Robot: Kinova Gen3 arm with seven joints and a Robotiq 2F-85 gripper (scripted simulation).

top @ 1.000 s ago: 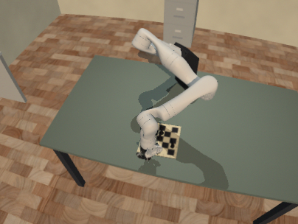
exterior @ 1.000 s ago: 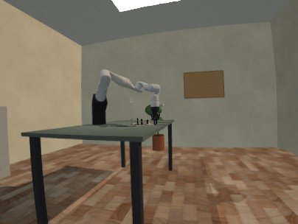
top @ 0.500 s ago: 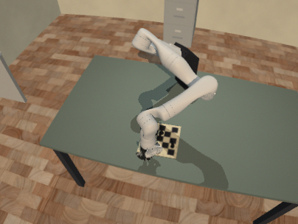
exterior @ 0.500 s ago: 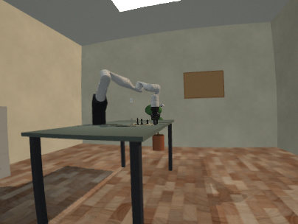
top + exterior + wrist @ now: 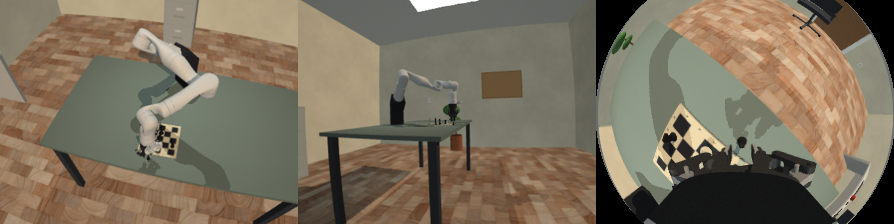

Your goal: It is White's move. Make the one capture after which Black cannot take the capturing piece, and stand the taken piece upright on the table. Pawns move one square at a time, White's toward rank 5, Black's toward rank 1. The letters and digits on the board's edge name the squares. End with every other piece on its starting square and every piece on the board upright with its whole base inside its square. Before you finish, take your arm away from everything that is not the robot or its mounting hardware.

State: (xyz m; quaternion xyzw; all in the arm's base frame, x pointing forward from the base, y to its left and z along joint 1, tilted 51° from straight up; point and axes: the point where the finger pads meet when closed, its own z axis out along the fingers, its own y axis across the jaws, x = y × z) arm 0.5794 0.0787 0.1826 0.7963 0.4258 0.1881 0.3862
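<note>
Top view has the chessboard (image 5: 175,155) (image 5: 439,124) (image 5: 683,107) partly tucked under the arm (image 5: 177,66) (image 5: 421,80), with a small dark piece (image 5: 148,158) (image 5: 453,124) (image 5: 741,141) on the worktop (image 5: 111,92) (image 5: 379,130) (image 5: 706,85) just off the board's edge, right near the pincer (image 5: 141,151) (image 5: 452,120) (image 5: 741,154).

Exterior view's pretty tiny, but the pincer points straight down, low over the worktop, and that dark piece looks upright below it.

Wrist view: pincer's partly open, fingers apart, not gripping anything afaict. The dark piece shows in line with the gap, and some dark chessmen (image 5: 669,138) sit on the board off to one side.

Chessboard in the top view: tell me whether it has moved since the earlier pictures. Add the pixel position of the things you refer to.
No, the chessboard (image 5: 177,141) (image 5: 436,124) (image 5: 681,110) lies just where it did near the table's (image 5: 111,92) (image 5: 390,130) (image 5: 706,100) front edge.
</note>
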